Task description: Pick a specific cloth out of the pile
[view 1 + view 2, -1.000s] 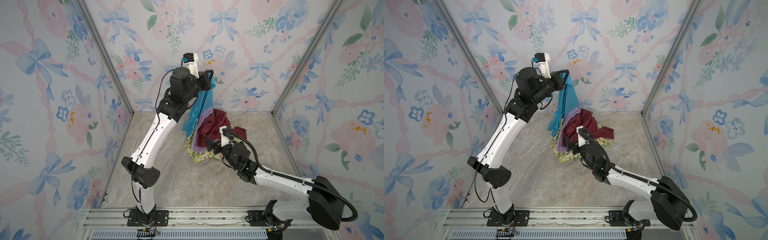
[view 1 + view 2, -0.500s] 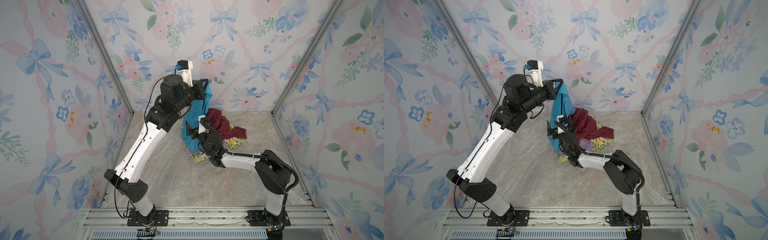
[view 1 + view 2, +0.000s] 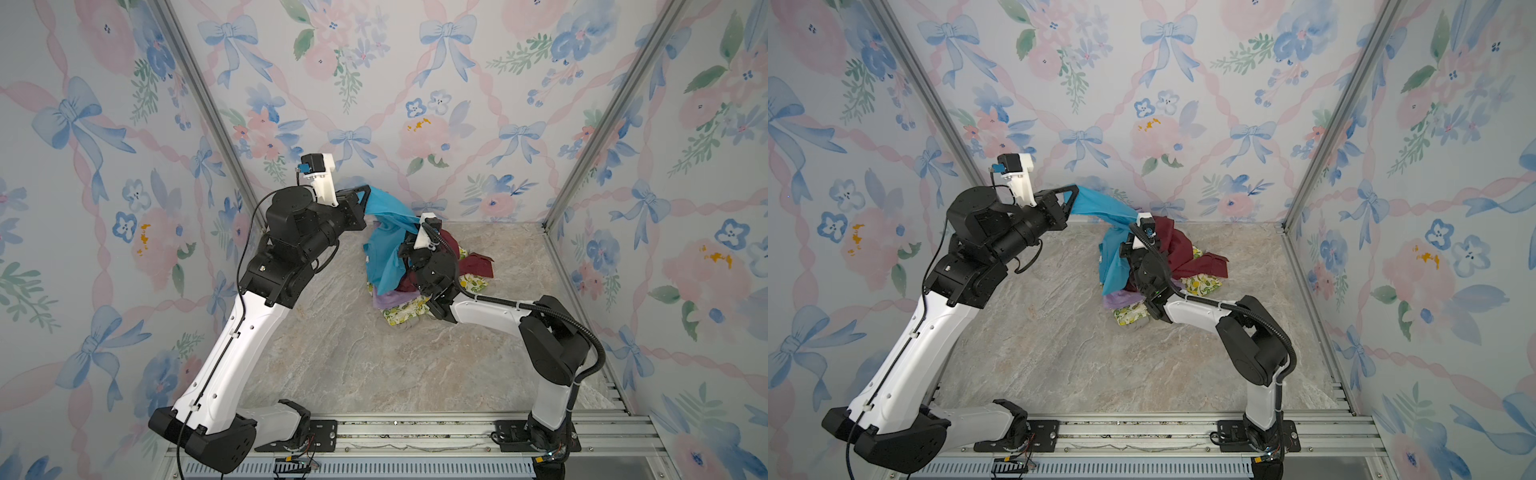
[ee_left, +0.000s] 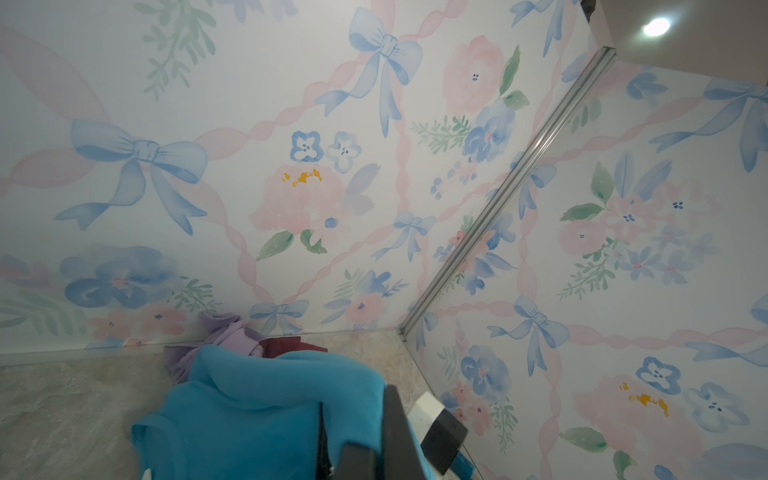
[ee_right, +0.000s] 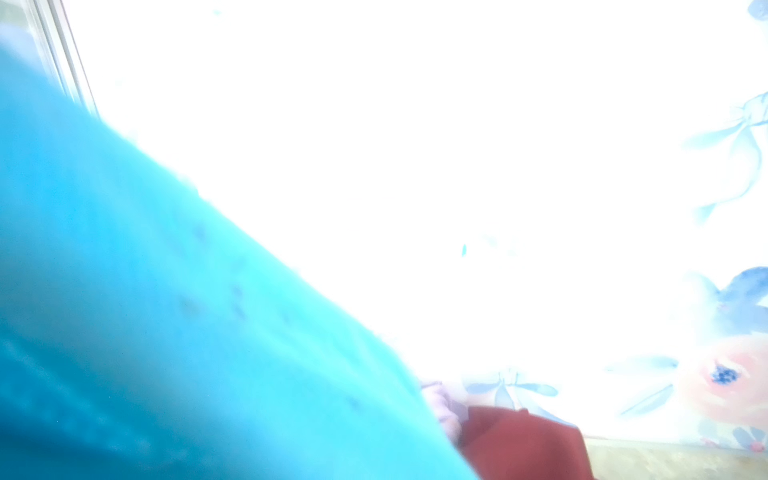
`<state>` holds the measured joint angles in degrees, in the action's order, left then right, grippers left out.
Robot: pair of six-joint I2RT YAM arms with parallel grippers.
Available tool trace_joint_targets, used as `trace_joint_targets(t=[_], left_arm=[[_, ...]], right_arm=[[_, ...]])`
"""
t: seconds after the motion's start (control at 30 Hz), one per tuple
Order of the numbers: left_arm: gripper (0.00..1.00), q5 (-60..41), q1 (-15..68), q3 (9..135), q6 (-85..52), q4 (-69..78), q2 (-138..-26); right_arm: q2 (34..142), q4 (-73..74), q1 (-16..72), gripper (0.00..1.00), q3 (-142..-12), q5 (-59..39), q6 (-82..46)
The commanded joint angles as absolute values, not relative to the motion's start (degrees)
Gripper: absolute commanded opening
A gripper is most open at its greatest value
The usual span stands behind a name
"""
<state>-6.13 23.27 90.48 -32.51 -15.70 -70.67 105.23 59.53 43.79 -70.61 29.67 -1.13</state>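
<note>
The turquoise cloth [image 3: 384,257] [image 3: 1113,262] stretches from my left gripper [image 3: 366,198] [image 3: 1075,195], which is shut on its upper corner, down to the pile [image 3: 473,266] [image 3: 1200,262]. The left wrist view shows the cloth [image 4: 257,407] bunched between the left gripper's [image 4: 357,432] fingers. My right gripper [image 3: 409,247] [image 3: 1127,249] is buried in the cloth's fold, where the fabric bends sharply and hangs down. Its fingers are hidden. Blurred cloth [image 5: 166,332] fills the near part of the right wrist view. The cloth's lower end rests on the pile's left side.
The pile holds a maroon cloth [image 3: 451,249], a lavender cloth [image 3: 392,299] and a lemon-print cloth [image 3: 405,313] on the marble floor [image 3: 353,365]. The back wall [image 3: 457,174] stands close behind it. A metal corner post [image 3: 552,216] rises at the right.
My left gripper has swung left and lower with the cloth's corner, drawing the fabric slantwise. My right gripper, open before, has shut inside the hanging cloth.
</note>
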Motion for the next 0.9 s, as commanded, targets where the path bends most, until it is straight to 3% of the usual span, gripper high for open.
trace_joint_targets(t=[0.0, 0.23, 0.53, 0.6, 0.77, 0.87], left_arm=[[0.00, -4.01, 20.86, 84.82, -30.67, -14.06, -67.36], [0.00, 1.07, 18.98, 74.56, -28.82, -13.97, -64.24], [0.00, 0.33, 20.16, 65.61, -29.55, -12.14, -63.74], [0.07, 1.36, 21.69, 63.70, -29.15, -12.13, -63.22], [0.44, 0.93, 23.16, 58.68, -28.13, -12.22, -60.11], [0.59, 0.86, 23.09, 55.61, -27.04, -12.60, -56.25]], right_arm=[[98.96, 55.97, 42.42, 0.00, -72.06, 24.60, -3.57], [90.91, 44.90, 42.57, 0.00, -76.14, 15.93, -4.48], [81.35, 31.98, 45.83, 0.00, -79.00, 12.79, -4.45], [79.32, 28.84, 46.99, 0.00, -78.98, 13.00, -4.31], [75.65, 21.46, 50.17, 0.00, -78.29, 14.04, -4.92], [74.80, 18.35, 52.55, 0.00, -77.53, 15.00, -4.63]])
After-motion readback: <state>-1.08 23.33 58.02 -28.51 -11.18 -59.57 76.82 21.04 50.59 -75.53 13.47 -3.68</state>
